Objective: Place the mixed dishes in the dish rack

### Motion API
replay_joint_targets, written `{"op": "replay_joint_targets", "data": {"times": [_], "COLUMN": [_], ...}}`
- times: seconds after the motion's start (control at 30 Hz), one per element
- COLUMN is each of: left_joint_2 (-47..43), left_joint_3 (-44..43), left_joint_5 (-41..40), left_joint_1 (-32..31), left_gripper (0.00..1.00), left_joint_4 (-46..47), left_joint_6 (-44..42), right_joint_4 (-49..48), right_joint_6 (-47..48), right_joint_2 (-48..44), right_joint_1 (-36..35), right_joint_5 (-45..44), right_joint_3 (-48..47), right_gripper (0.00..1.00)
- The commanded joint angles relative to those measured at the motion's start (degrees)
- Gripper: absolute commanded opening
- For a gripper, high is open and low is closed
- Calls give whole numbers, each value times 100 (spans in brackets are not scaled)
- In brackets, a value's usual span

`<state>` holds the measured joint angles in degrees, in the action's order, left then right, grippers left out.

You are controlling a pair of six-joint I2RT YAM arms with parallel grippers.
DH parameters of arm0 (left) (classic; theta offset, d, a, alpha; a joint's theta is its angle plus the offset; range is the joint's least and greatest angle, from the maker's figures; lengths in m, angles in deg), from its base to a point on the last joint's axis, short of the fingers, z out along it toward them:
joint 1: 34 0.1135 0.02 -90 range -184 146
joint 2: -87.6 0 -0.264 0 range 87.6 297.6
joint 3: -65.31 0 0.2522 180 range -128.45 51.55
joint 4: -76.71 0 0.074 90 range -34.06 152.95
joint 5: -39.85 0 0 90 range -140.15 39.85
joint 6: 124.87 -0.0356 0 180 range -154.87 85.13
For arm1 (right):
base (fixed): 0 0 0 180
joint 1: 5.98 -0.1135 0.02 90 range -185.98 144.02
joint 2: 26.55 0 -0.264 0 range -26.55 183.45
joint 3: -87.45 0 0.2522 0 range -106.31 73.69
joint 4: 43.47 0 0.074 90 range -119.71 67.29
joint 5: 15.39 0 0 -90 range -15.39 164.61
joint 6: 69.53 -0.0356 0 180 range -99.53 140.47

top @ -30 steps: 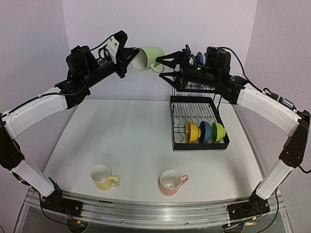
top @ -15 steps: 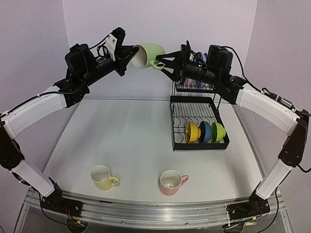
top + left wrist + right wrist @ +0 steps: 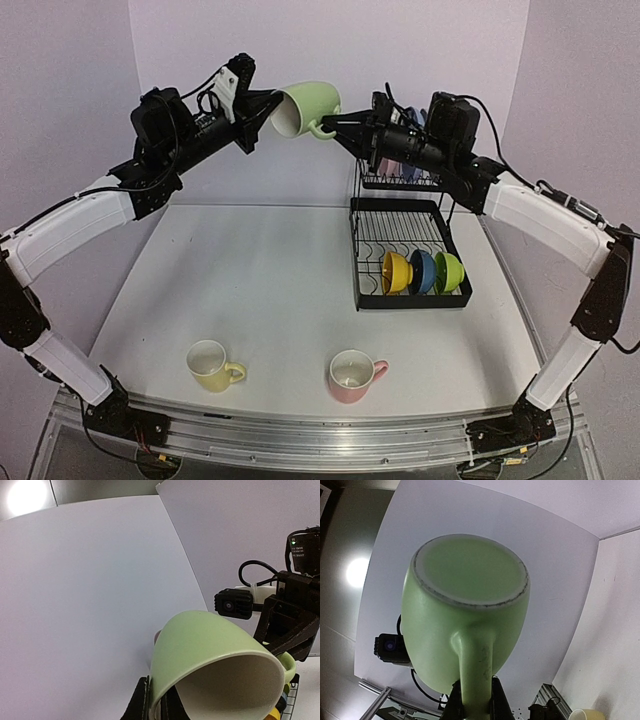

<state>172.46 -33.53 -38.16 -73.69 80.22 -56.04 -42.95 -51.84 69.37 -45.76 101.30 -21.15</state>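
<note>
A pale green mug [image 3: 308,105] hangs high in the air at the back, tipped on its side with its mouth facing left and down. My left gripper [image 3: 272,110] is shut on its rim; in the left wrist view the mug [image 3: 210,650] fills the lower right and the gripper [image 3: 157,702] pinches its wall. My right gripper [image 3: 328,122] is shut on the handle; the right wrist view shows the mug's base [image 3: 465,605] with that gripper [image 3: 473,700] clamped on the handle. The black dish rack [image 3: 356,250] stands at the right, just below the right gripper.
Yellow [image 3: 396,272], blue [image 3: 423,271] and green [image 3: 449,271] bowls stand on edge in the rack's lower tray. Plates on the upper shelf [image 3: 400,183] are mostly hidden behind my right arm. A yellow mug [image 3: 210,365] and a pink mug [image 3: 352,375] sit near the front edge.
My right gripper has closed on the green mug's handle. The mug has risen slightly, with the left gripper still holding its rim.
</note>
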Motion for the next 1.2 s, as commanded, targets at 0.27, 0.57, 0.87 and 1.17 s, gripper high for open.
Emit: {"op": "replay_joint_targets", "data": {"times": [0.27, 0.57, 0.87, 1.17], "left_joint_2": [-210, -273, -382, -517], "left_joint_3": [826, 1093, 1231, 1058], "left_joint_5": [705, 965, 1385, 1777], "left_joint_1": [-21, 12, 14, 14], "left_gripper": [31, 63, 85, 88], "left_joint_4": [-172, -544, -1214, -1491], "left_joint_6": [340, -243, -627, -426], "right_joint_4": [376, 956, 1833, 2795], "right_joint_6": [1113, 1544, 2090, 3004], "right_joint_2": [-354, -643, -821, -814], "right_joint_1": [-293, -304, -303, -305], "right_joint_5": [-533, -1259, -1745, -2178], "right_joint_3": [542, 806, 840, 555], "right_gripper": [0, 0, 0, 0]}}
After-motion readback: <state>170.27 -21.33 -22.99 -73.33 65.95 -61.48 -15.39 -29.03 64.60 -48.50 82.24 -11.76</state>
